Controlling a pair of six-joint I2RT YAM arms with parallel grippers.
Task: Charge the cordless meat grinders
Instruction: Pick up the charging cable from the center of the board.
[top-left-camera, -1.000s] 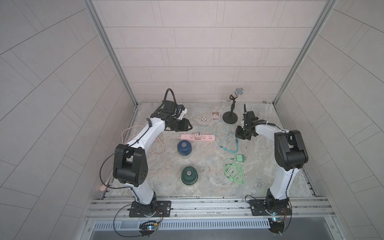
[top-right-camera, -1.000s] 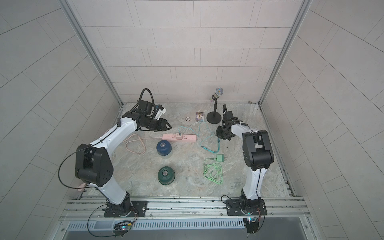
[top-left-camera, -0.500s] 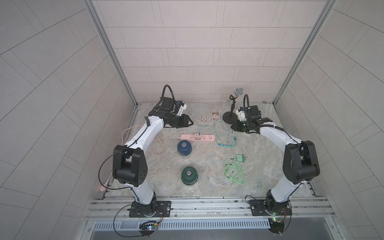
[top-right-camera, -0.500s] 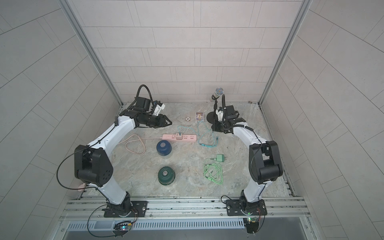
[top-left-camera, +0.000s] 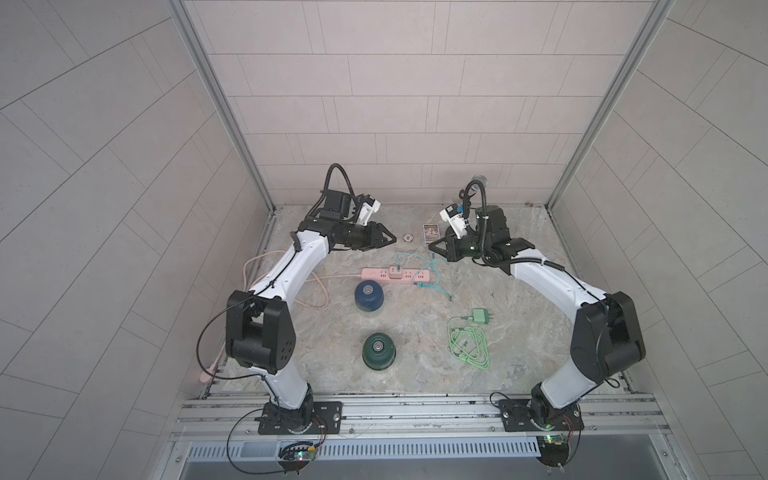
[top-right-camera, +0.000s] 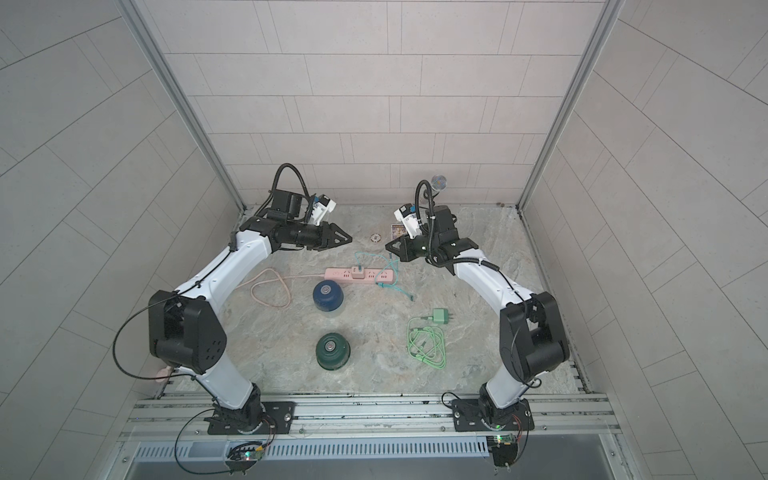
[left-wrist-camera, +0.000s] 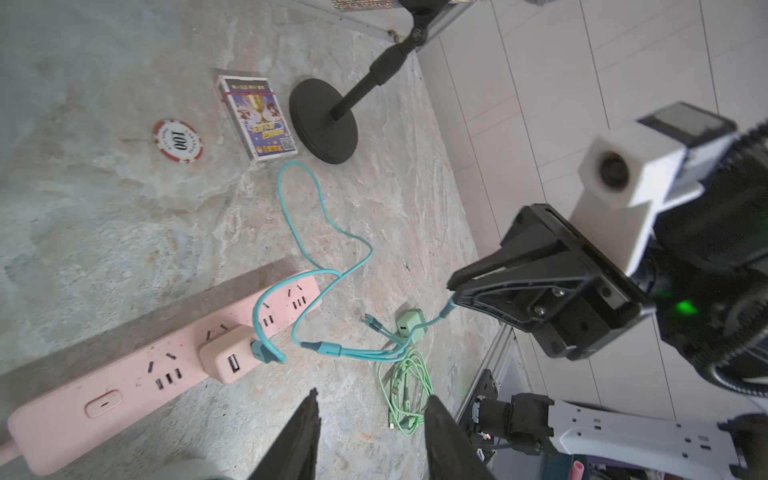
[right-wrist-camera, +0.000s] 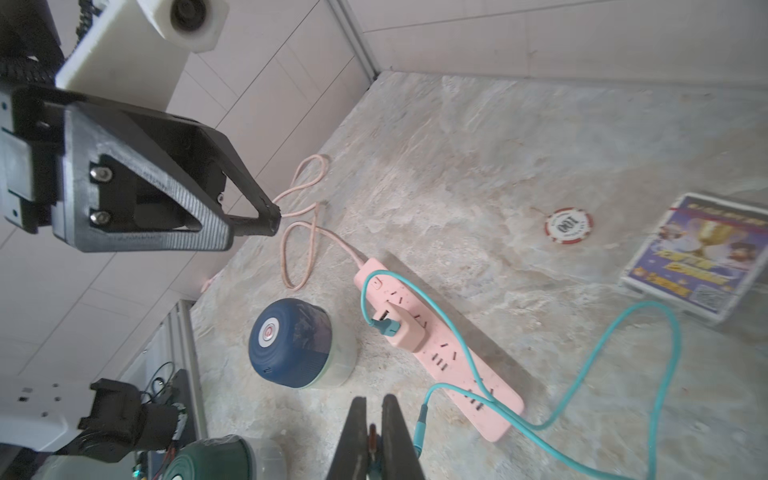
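Note:
The dark blue grinder (top-left-camera: 368, 296) (right-wrist-camera: 291, 343) stands just in front of the pink power strip (top-left-camera: 395, 275). The dark green grinder (top-left-camera: 378, 350) (right-wrist-camera: 208, 461) stands nearer the front. A teal cable (left-wrist-camera: 328, 224) runs from the pink adapter (left-wrist-camera: 228, 359) on the strip. My right gripper (top-left-camera: 432, 248) (right-wrist-camera: 374, 401) is shut on one connector end of that cable, held above the strip's right end. A second loose connector (right-wrist-camera: 420, 424) hangs beside it. My left gripper (top-left-camera: 392, 240) (left-wrist-camera: 372, 405) hovers open and empty behind the strip, facing the right gripper.
A microphone stand with a black round base (left-wrist-camera: 324, 120) stands at the back, beside a card box (top-left-camera: 431, 232) and a poker chip (top-left-camera: 407, 237). A green charger (top-left-camera: 481, 316) with its coiled green cable (top-left-camera: 469, 345) lies at the right. The strip's pink cord (top-left-camera: 286, 286) loops left.
My right gripper has risen and swung left toward the middle, carrying the teal cable's end over the strip. My left gripper has shifted slightly right toward it.

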